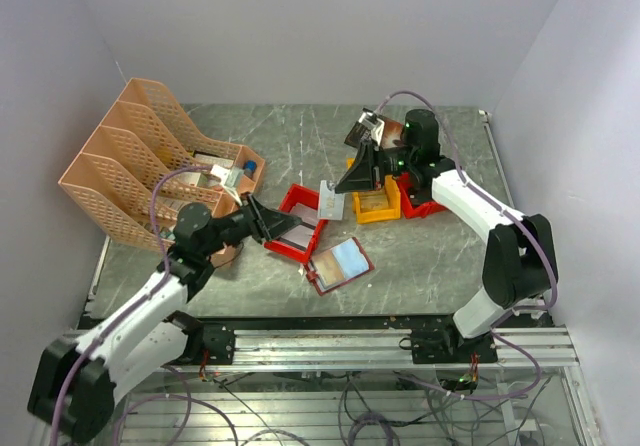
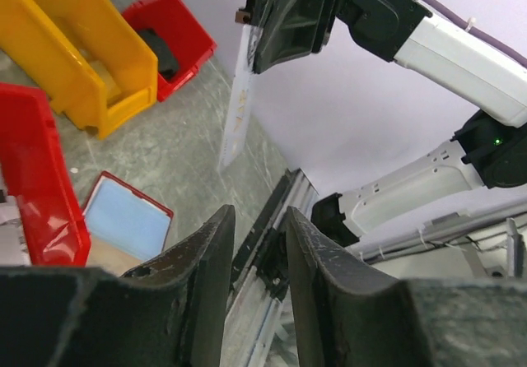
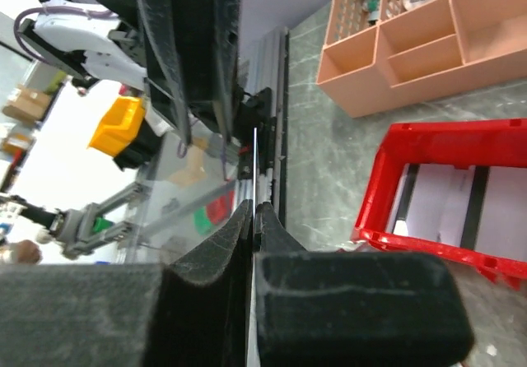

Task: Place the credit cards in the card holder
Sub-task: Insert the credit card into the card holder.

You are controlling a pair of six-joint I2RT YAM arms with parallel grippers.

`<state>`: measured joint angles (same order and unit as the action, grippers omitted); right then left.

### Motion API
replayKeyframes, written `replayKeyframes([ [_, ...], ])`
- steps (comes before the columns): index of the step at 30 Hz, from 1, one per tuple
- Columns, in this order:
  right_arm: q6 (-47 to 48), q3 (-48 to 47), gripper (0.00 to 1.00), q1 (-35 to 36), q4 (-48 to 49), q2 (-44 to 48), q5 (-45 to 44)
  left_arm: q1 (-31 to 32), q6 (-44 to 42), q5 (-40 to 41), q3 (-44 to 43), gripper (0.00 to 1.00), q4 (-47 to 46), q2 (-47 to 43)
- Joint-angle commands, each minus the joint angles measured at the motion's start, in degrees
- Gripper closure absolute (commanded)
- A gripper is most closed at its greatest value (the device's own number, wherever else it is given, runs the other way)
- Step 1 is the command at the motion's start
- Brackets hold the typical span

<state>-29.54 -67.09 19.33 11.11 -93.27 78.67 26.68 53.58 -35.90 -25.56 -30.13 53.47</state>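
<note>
Currently the right gripper [image 1: 345, 186] is clenched on one whitish credit card [image 1: 330, 201]. The card is held on edge above the table [image 1: 430, 266], clear of the surface. In the right wrist view it shows only as a thin line pinched between the two pads. In the left wrist view it hangs from the right fingers with printed marks on its face.

The card holder [image 1: 338, 264] lies open and flat on the table at about 6 o'clock from the held card. Its pale bluish inside faces up and neither gripper touches it.

The left gripper [image 1: 278, 226] has its jaws released with a narrow gap and nothing between them. It sits at the 9 o'clock edge of the near red bin [image 1: 290, 251]. More pale cards [image 1: 300, 228] with dark stripes lie inside that bin, at about 11 o'clock from the card holder.

A yellow bin [image 1: 377, 211] sits at 3 o'clock from the held card. A second red bin [image 1: 420, 206] stands just beside it on the 3 o'clock side, partly hidden by the right arm. A peach file organizer [image 1: 130, 156] stands at the table's 10 o'clock corner.
</note>
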Motion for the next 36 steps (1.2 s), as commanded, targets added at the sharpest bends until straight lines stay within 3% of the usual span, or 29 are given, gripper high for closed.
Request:
replayKeyframes([
  [1, 30.24, -2.50, 1.00, -0.36, -28.63, 1.79, -1.58, -0.33, -2.88, 10.05, 5.44, 0.57, 7.53, -12.00],
  [3, 41.95, -3.82, 1.00, -0.35, -41.90, -0.11, -3.88, -0.31, -2.36, 12.35, 9.27, 0.52, 6.31, -18.90],
  [5, 51.35, -3.76, 1.00, -0.60, -51.99, -2.89, -5.81, -0.31, 0.71, 15.79, 12.72, 0.36, 7.23, -24.17],
  [7, 54.96, -1.20, 1.00, -0.88, -55.60, -4.44, -6.26, -0.31, 3.55, 16.67, 16.33, 0.27, 6.49, -27.93],
  [13, 40.98, 12.04, 1.00, -1.62, -39.08, -1.78, -8.60, 1.94, 8.07, 13.88, 19.94, 0.31, 2.06, -27.50],
  [19, 34.05, 17.15, 1.00, -2.17, -31.44, -1.09, -13.86, 10.88, 5.56, 23.12, 20.41, 0.34, 6.72, -27.28],
  [23, 34.82, 15.90, 1.00, -2.37, -32.40, -3.42, -16.32, 17.25, 4.44, 29.28, 19.98, 0.39, 6.07, -21.40],
  [32, 37.96, 11.77, 1.00, -3.02, -36.31, -8.54, -16.16, 33.08, 0.53, 42.44, 14.28, 0.47, -5.26, 4.67],
  [36, 38.09, 10.65, 1.00, -3.07, -36.50, -10.42, -15.47, 37.55, 0.08, 48.81, 10.15, 0.52, -5.38, 12.60],
])
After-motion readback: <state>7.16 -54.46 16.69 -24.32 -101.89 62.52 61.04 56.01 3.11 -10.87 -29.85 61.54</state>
